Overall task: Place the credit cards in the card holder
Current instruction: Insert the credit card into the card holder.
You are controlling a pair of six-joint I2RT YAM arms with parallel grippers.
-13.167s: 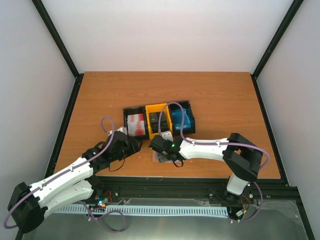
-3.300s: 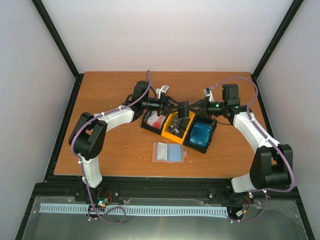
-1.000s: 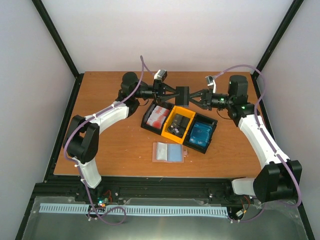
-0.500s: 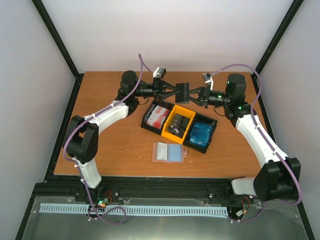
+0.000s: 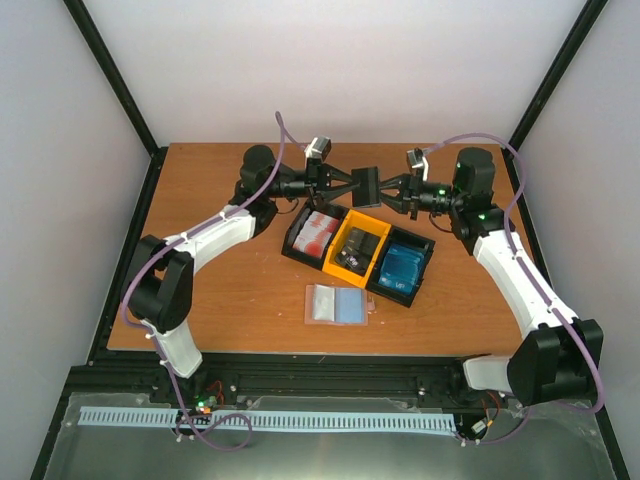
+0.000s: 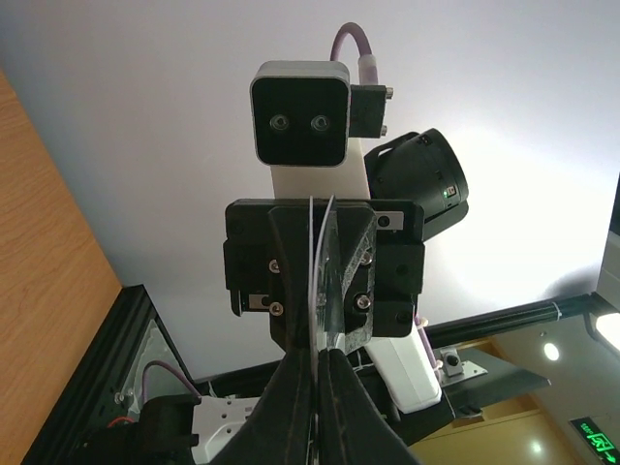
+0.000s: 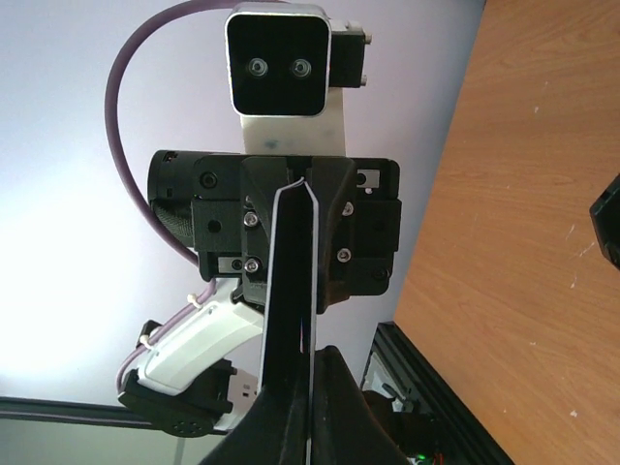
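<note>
Two dark grey credit cards hang in the air above the back of the table, held from both sides. My left gripper [image 5: 355, 185] is shut on their left edge and my right gripper [image 5: 379, 187] is shut on their right edge. In the left wrist view the cards show edge-on, running up from the shut left gripper [image 6: 316, 355]. The right wrist view shows the same cards [image 7: 291, 281] rising from the shut right gripper [image 7: 308, 355]. The card holder [image 5: 337, 304] lies open and flat on the table in front of the bins, grey inside.
Three joined bins stand at an angle mid-table: a black one with red-and-white cards [image 5: 318, 232], a yellow one with dark cards [image 5: 358, 245], and a black one with blue cards [image 5: 402, 268]. A black frame post [image 5: 120, 90] rises at each back corner.
My right gripper has closed on the cards' right edge, so both grippers now hold them. The cards and both arms have moved up.
</note>
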